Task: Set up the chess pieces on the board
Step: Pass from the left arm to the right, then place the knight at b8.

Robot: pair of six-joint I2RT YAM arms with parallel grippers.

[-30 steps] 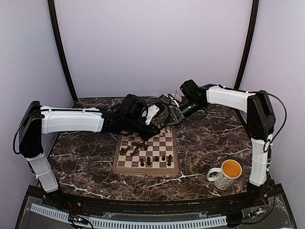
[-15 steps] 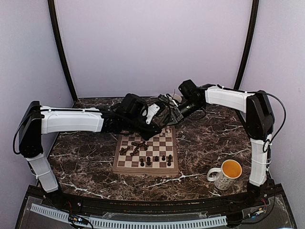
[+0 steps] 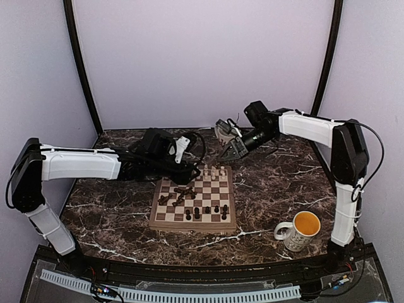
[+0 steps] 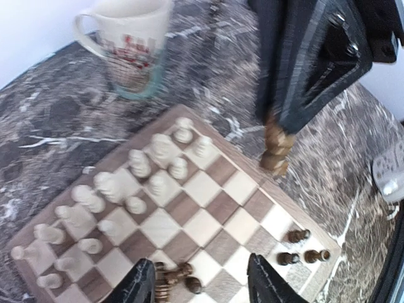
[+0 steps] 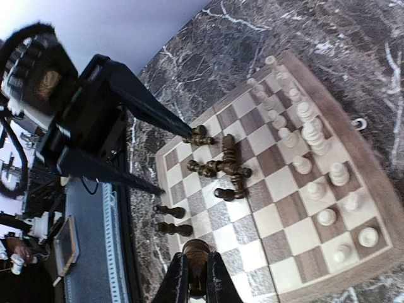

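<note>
Mug (image 3: 297, 230) right of the board (image 3: 192, 225): orange inside. Right gripper (image 5: 196, 260) pinches a dark chess piece (image 4: 276, 148); left gripper (image 4: 199, 273) half open, empty.

Left wrist view: mug (image 4: 129, 53) blurred, rim cut by the top edge; left gripper (image 4: 201, 265) fingers (image 4: 140, 287) cut by the bottom edge. Right wrist view: dark piece (image 5: 195, 251) partly hidden within right gripper (image 5: 196, 259). Top view: chess pieces (image 3: 183, 193) too small to identify.

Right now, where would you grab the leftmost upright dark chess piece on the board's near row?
Pinch the dark brown turned chess piece around its upper part, from above: it stands upright, and a sideways approach might topple its close neighbour.
</note>
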